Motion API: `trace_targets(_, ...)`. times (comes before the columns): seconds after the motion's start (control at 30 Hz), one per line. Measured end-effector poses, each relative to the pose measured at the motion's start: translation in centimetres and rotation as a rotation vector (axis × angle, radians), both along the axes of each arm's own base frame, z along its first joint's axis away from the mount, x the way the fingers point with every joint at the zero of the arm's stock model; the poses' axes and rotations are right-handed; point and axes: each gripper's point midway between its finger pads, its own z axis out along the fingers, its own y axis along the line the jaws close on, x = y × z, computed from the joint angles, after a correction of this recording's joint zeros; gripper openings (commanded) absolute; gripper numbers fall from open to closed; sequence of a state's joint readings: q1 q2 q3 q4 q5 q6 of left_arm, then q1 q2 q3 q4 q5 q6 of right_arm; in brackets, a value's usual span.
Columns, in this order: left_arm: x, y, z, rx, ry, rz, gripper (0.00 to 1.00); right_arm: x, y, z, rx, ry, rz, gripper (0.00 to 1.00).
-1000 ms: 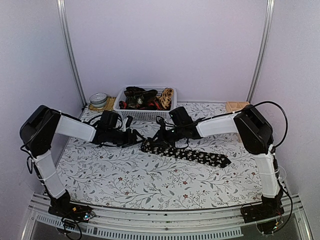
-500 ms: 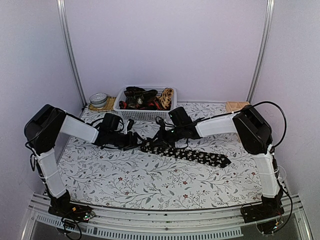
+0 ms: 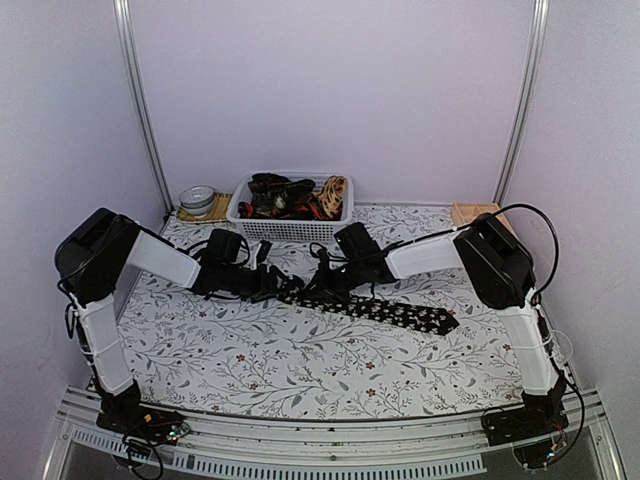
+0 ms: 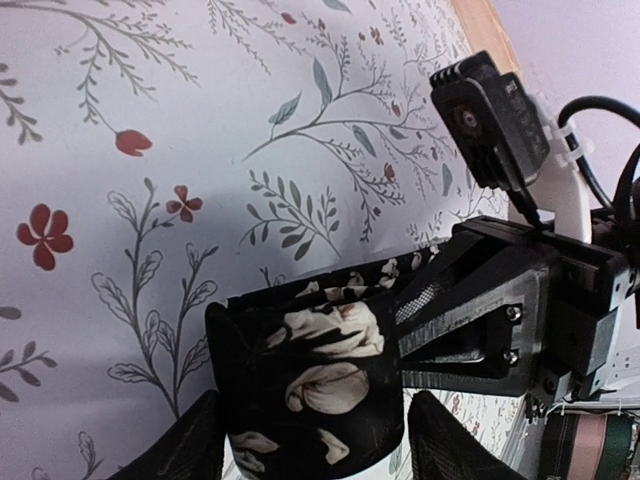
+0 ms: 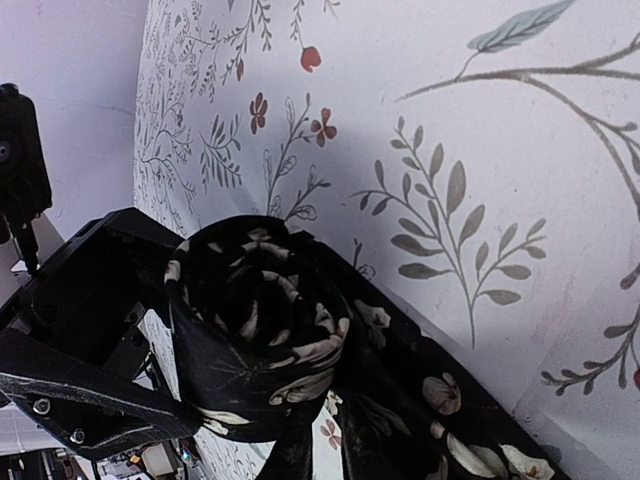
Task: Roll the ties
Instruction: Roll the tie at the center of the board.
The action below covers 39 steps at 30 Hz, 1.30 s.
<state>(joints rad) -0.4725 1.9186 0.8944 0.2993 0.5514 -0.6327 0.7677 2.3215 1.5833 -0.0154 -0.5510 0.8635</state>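
Your black floral tie (image 3: 392, 312) lies mid-table (image 3: 250, 350), its rolled end (image 4: 310, 370) at the 9 o'clock side and its flat tail running toward 4 o'clock. Your left gripper (image 3: 272, 284) stands spread, fingers (image 4: 190, 448) flanking the roll. Your right gripper (image 4: 408, 322), reaching in from 3 o'clock, is closed at the flat tail right beside the roll.

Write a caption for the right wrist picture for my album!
A flowery black tie, partly rolled into a coil, lying on the leafy tablecloth.

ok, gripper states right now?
Left gripper: fingers flank the rolled tie, grip cannot be told.
Right gripper: closed at the tie's flat tail.
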Motion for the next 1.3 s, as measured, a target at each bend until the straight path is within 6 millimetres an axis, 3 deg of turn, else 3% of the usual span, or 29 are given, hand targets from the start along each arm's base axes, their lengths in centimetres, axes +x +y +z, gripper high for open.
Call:
trace_targets(0.47, 0.0, -0.3, -0.7, -0.022, 0.013, -0.008, 0.63, 0.1, 0.1, -0.5, -0.006, 0.007, 0.000, 0.11)
trace_targets(0.6, 0.2, -0.5, -0.6, -0.030, 0.003, -0.010, 0.68, 0.1, 0.1, -0.6, -0.007, 0.007, 0.000, 0.12)
trace_targets(0.87, 0.0, 0.0, 0.0, -0.025, -0.009, 0.003, 0.75, 0.1, 0.1, -0.7, -0.003, -0.012, 0.009, 0.23)
trace_targets(1.13, 0.4, 0.4, 1.6, -0.036, -0.042, 0.018, 0.75, 0.1, -0.4, -0.2, -0.004, -0.040, 0.005, 0.28)
trace_targets(1.3, 0.2, 0.5, 1.4, -0.034, -0.037, 0.019, 0.75, 0.2, -1.3, 0.4, -0.035, -0.049, -0.021, 0.29)
